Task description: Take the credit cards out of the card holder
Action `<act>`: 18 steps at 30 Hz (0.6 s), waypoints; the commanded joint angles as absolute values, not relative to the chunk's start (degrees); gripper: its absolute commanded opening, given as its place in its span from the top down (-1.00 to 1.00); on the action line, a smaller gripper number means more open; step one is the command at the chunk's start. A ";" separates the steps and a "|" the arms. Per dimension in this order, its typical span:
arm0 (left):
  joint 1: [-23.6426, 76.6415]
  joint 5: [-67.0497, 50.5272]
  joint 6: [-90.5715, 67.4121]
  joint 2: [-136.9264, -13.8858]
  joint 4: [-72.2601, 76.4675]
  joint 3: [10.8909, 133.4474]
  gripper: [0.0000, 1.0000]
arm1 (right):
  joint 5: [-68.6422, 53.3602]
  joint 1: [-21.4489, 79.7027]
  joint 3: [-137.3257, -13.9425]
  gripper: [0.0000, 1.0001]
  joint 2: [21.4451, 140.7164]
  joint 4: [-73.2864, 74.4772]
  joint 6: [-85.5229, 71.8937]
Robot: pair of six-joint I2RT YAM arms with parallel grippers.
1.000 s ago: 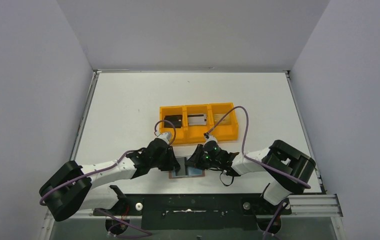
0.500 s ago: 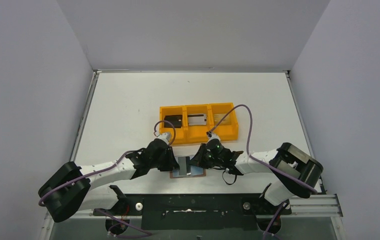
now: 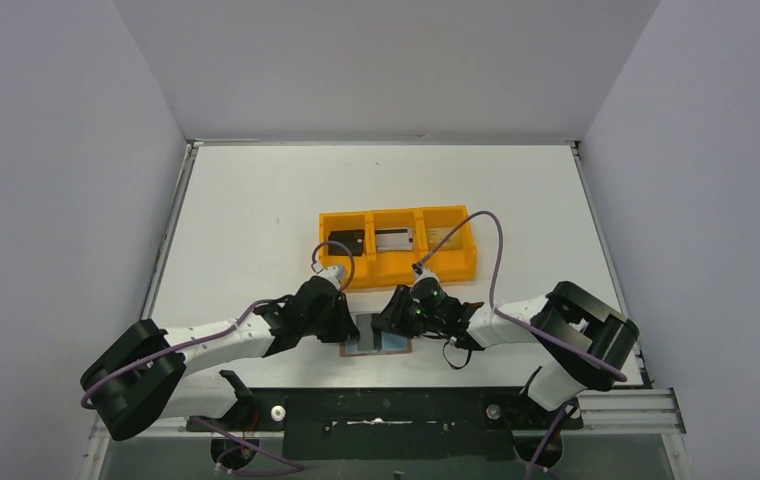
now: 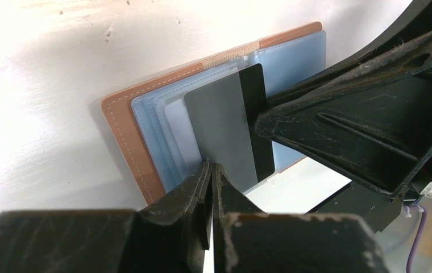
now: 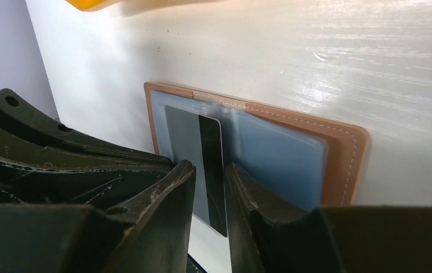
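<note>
**Grey card caught between two grippers over the open card holder**

Brown leather shows round the edge of the card holder [image 4: 128,131], which lies spread open on the white bench [image 4: 43,85] directly under both gripper tips, its grey-blue inside facing up. A grey card [image 4: 219,131] with a black stripe down one side sticks part-way out of the pockets. The left gripper [image 4: 208,170] has its fingers pressed together on the near edge of that card, nipping it at the tips. The right gripper [image 5: 209,169] comes in from the opposite side. Its two fingers stand a narrow gap apart with the striped edge of the same card in between, and from where I stand they do not look clamped on it. In the overhead view the two grippers nearly meet nose to nose above the holder.

Beyond both grippers, further out on the bench, sits an orange tray [image 3: 396,272] with three compartments. A black card [image 3: 349,243] lies in the one ahead of the left gripper, a silvery card [image 3: 394,238] in the middle, and a gold-tan card [image 3: 443,235] in the one ahead of the right gripper.
</note>
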State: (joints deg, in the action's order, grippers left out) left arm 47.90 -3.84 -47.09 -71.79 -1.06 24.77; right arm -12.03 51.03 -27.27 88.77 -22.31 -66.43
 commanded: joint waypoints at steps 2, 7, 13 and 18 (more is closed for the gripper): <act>48.24 -3.01 -45.36 -73.04 -4.36 24.14 1.00 | -11.16 51.40 -26.29 0.43 90.37 -25.42 -67.50; 48.25 -3.05 -45.64 -73.27 -4.33 23.99 1.00 | -10.93 51.57 -25.68 0.78 89.47 -27.39 -67.42; 48.23 -2.08 -45.80 -72.60 -5.12 24.10 1.00 | -6.92 51.10 -26.51 1.00 85.63 -19.21 -65.36; 48.34 -1.26 -45.81 -69.92 -5.03 23.94 0.95 | -6.81 50.80 -25.56 1.00 84.00 -18.50 -64.34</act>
State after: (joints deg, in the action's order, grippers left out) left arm 47.97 -3.62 -47.13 -71.35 -1.21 24.71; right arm -9.43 51.07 -25.98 86.06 -20.67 -66.41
